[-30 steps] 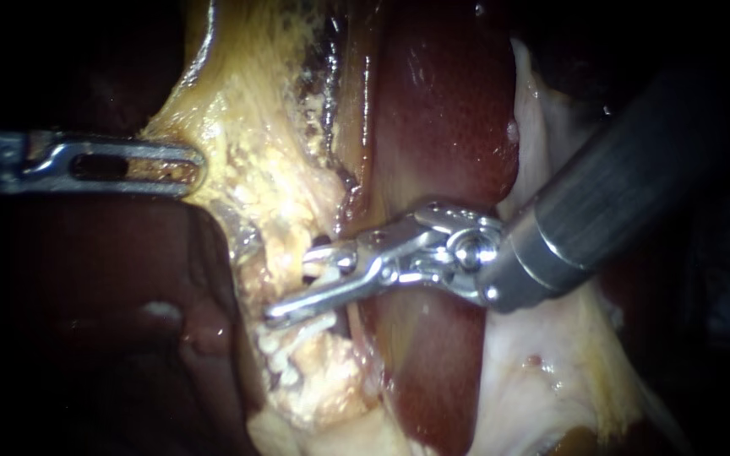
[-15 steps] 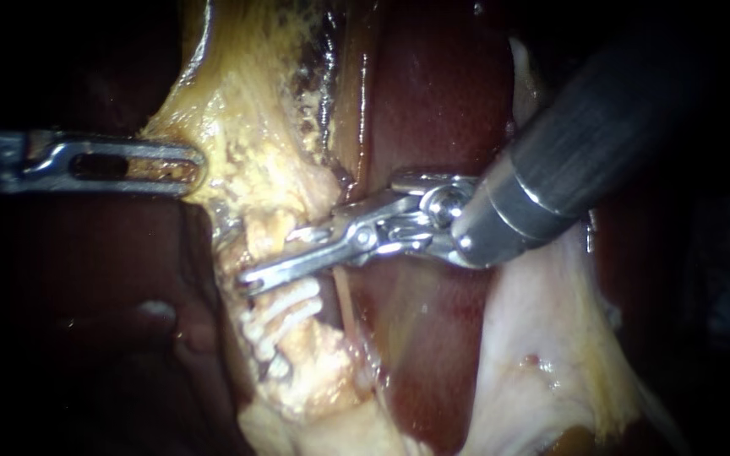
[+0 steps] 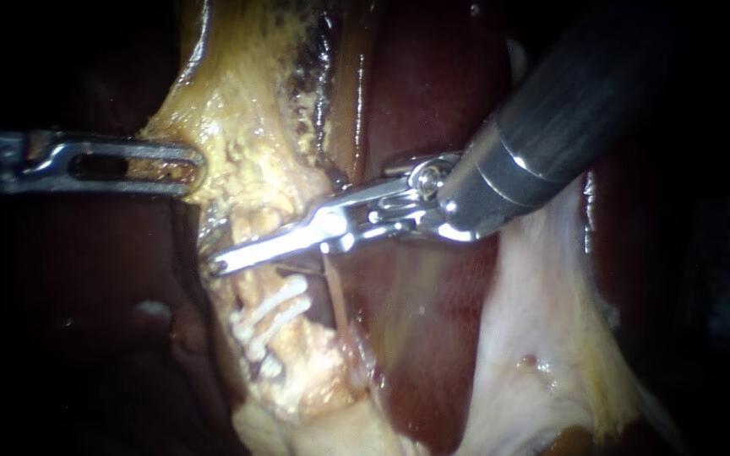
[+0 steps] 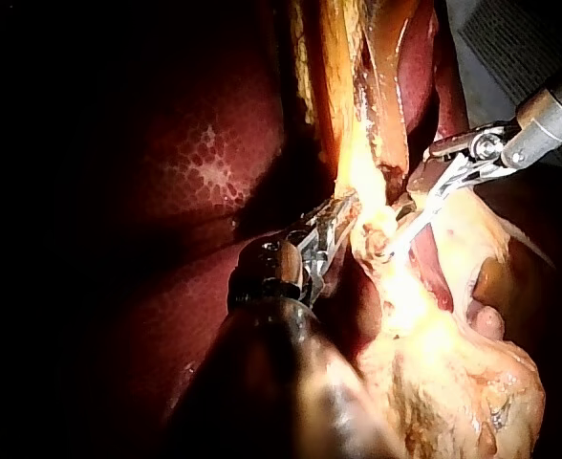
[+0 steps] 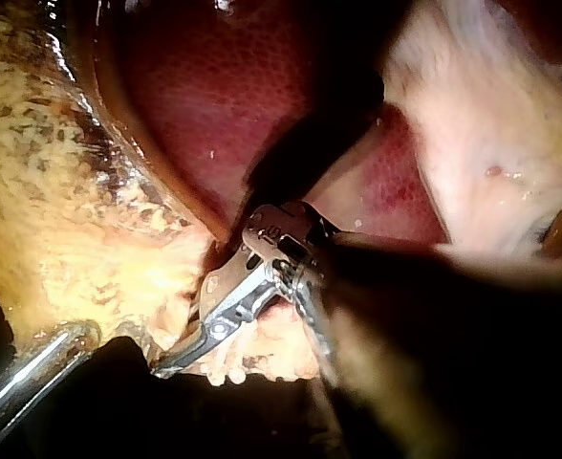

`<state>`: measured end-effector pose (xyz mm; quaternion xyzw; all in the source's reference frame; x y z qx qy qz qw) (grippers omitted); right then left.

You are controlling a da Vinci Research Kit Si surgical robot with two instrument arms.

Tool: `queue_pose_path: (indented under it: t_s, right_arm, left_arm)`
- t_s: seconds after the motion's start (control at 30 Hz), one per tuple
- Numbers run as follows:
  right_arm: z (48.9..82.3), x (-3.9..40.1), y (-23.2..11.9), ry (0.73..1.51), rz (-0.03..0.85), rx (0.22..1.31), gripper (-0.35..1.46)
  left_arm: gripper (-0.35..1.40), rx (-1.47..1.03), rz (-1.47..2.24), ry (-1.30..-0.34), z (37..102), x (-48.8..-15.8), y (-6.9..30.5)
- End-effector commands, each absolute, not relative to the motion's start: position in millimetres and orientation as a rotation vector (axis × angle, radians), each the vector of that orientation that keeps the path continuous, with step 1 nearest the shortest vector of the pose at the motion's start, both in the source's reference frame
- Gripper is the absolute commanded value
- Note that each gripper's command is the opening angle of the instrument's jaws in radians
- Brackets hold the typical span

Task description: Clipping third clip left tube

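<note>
My left instrument (image 3: pixel 186 165) has its hand clenched on the edge of the yellow fatty tissue (image 3: pixel 238 110), next to the dark red liver (image 3: pixel 433 101). My right instrument (image 3: pixel 231 260) lies across the left tube (image 3: pixel 293 342), just above two white clips (image 3: pixel 274 308) already on it. Whether its hand is clenched or released I cannot tell. In the left wrist view a patch of grey surface (image 4: pixel 515 43) shows beyond the tissue. Elsewhere the surroundings are dark.

We see two white ribbed clips (image 3: pixel 274 306) lying side by side, tilted, across the left tube (image 3: pixel 247 287). The tube is a pale yellow, fat-crusted strand that runs downward beside the dark red liver.
</note>
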<state>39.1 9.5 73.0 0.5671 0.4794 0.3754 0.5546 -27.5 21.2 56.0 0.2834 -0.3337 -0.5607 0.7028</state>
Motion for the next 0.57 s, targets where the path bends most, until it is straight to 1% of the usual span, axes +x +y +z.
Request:
queue_pose_path:
  t_s: [0.03,0.2,0.43,0.57]
  right_arm:
    - [73.4,38.9,9.5,1.132,0.893,1.335,-0.35]
    - [73.9,38.3,9.7,1.13,0.896,1.335,-0.35]
    - [73.7,38.4,9.1,1.126,0.875,1.349,-0.35]
    - [73.7,38.5,8.9,1.118,0.879,1.359,-0.35]
  left_arm:
    - [-0.35,0.631,-1.247,-0.743,56.0,-27.4,21.2]
    - [-0.35,0.631,-1.247,-0.743,56.0,-27.4,21.2]
    - [-0.35,0.631,-1.247,-0.743,56.0,-27.4,21.3]
    - [-0.35,0.631,-1.247,-0.743,56.1,-27.4,21.3]
